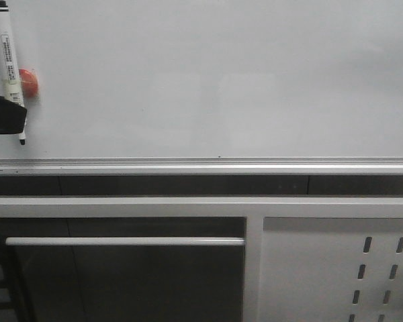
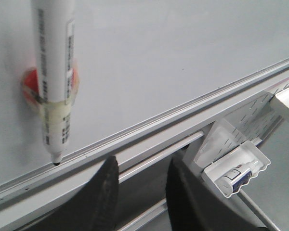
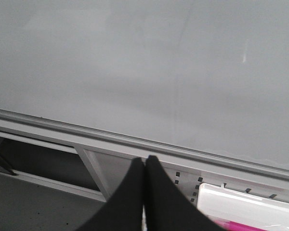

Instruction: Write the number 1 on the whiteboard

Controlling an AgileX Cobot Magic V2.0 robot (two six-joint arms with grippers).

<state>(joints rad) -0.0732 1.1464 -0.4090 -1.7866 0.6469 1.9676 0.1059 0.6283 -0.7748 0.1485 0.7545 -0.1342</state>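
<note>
The whiteboard (image 1: 221,80) fills the upper part of the front view, with its silver bottom rail (image 1: 201,164) below. The number 1 is out of view; the board surface that shows is blank. A white marker (image 1: 5,47) hangs tip down at the far left, taped to a red magnet (image 1: 30,82). In the left wrist view the marker (image 2: 55,72) has its black tip just above the rail. My left gripper (image 2: 143,164) is open and empty, low beside the marker and apart from it. My right gripper (image 3: 145,161) is shut on nothing, below the rail.
Under the board run a grey frame with a horizontal bar (image 1: 121,241) and a white perforated panel (image 1: 336,268). A white holder (image 2: 236,168) on the panel keeps another marker. A white tray (image 3: 250,204) with something pink lies near my right gripper.
</note>
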